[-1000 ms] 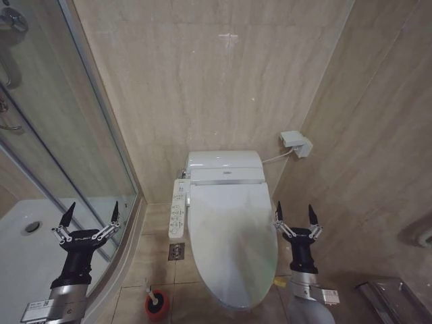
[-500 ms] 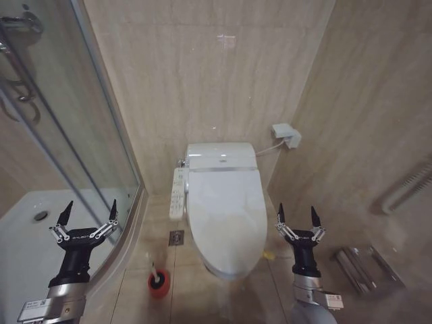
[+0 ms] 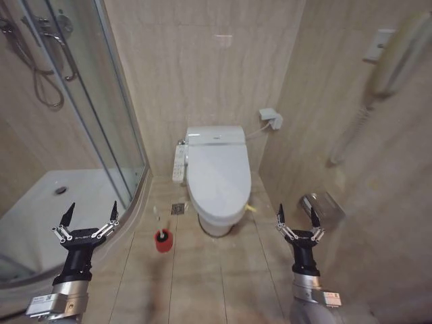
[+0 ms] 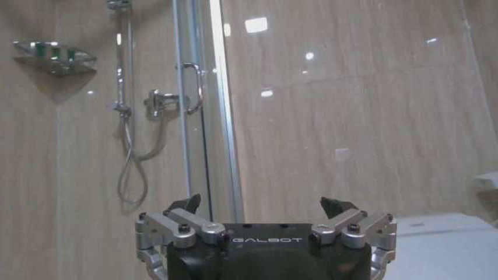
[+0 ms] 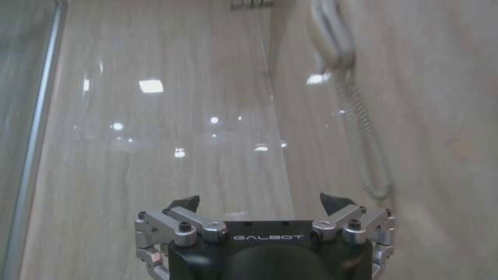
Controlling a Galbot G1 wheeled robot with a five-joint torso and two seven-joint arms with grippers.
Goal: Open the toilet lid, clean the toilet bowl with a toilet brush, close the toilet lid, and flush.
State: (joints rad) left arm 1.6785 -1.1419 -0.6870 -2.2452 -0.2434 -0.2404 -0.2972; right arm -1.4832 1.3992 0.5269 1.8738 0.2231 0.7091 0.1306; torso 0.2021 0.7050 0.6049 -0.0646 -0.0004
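Standing well back from the toilet, the robot holds both arms raised: left gripper [image 3: 91, 212] and right gripper [image 3: 296, 216] splayed open, empty. The toilet lid [image 3: 217, 177] lies shut; the toilet brush [image 3: 162, 238] stands in its red cup on the floor beside the bowl.

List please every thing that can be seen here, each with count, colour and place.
toilet lid: one, white, closed on the toilet at the back wall.
button panel: one, white, on the toilet's left side.
toilet brush: one, in a red cup on the floor, left of the toilet.
floor drain: one, metal, between the brush and the toilet.
shower enclosure: one, glass, at the left.
wall phone: one, white, right wall.
paper holder: one, metal, right wall.
left tool: open, raised, low at the left.
right tool: open, raised, low at the right.
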